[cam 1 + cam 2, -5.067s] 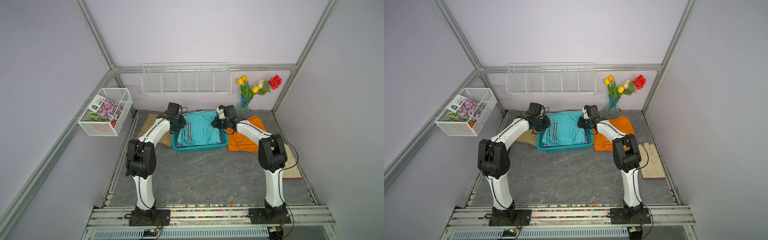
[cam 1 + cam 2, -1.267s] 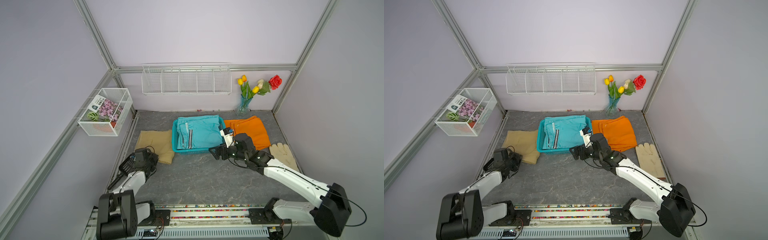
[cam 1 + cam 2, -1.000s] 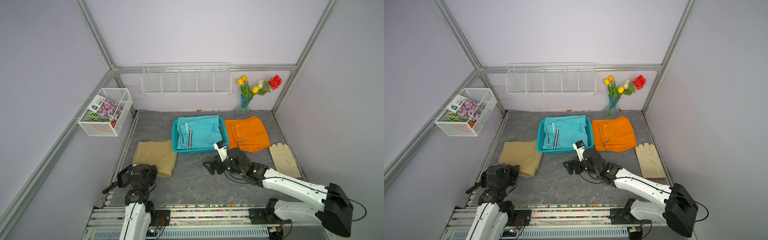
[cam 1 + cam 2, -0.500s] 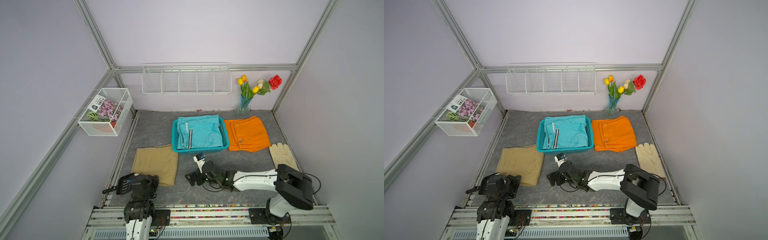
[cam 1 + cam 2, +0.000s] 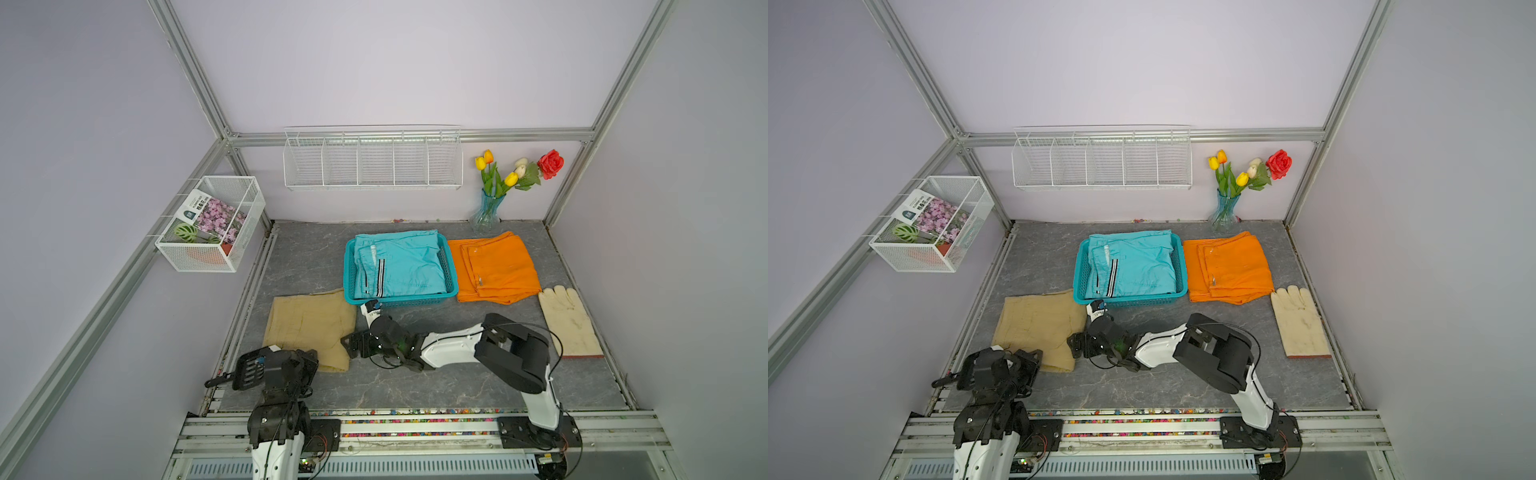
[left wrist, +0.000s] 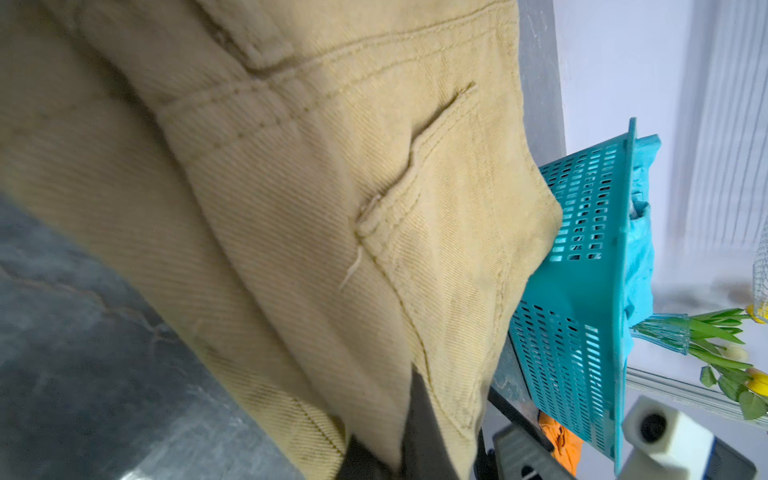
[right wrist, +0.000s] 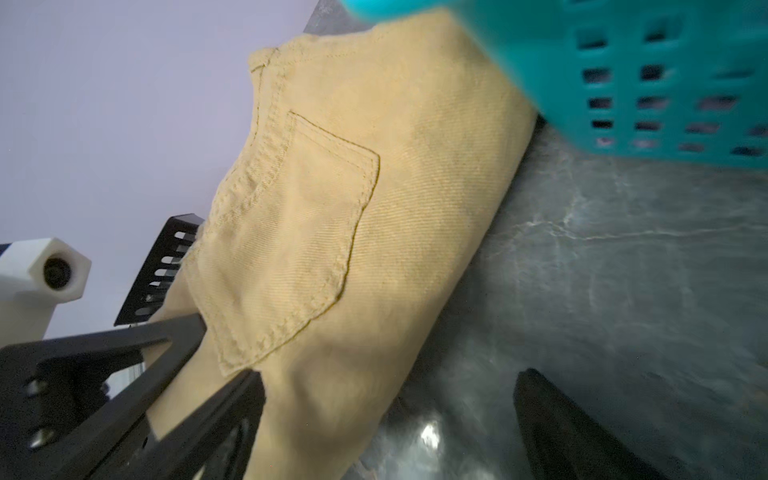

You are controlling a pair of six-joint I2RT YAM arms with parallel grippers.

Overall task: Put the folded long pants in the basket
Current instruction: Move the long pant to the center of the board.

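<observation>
A rectangular teal plastic basket with perforated grid sides point(image 5: 452, 274) is seen at the centre of both top views, on the grey marbled tabletop point(image 5: 415, 386), and folded turquoise cloth pants with a black-and-white side stripe point(image 5: 409, 264) are laid inside it. Folded orange cloth pants point(image 5: 494, 270) are spread flat just beside the teal basket on its right, outside it. Folded tan cloth pants point(image 5: 309, 324) are found to the lower left of the teal basket, likewise outside it, with their upper right corner at the basket's lower left corner. The left gripper point(image 5: 309, 359) is placed at the lower edge of the tan pants, in the lower left of the frame; its jaws are pressed together, and in the left wrist view a fold of the tan cloth is seen pinched between its dark fingers point(image 6: 424, 424). The right gripper point(image 5: 350, 346) is set low over the tabletop at the right edge of the tan pants, with its jaws spread wide; in the right wrist view that edge of the cloth is seen between the two dark fingers point(image 7: 557, 428). A cream work glove point(image 5: 567, 322) is laid at the right edge of the tabletop, well apart from both grippers.
</observation>
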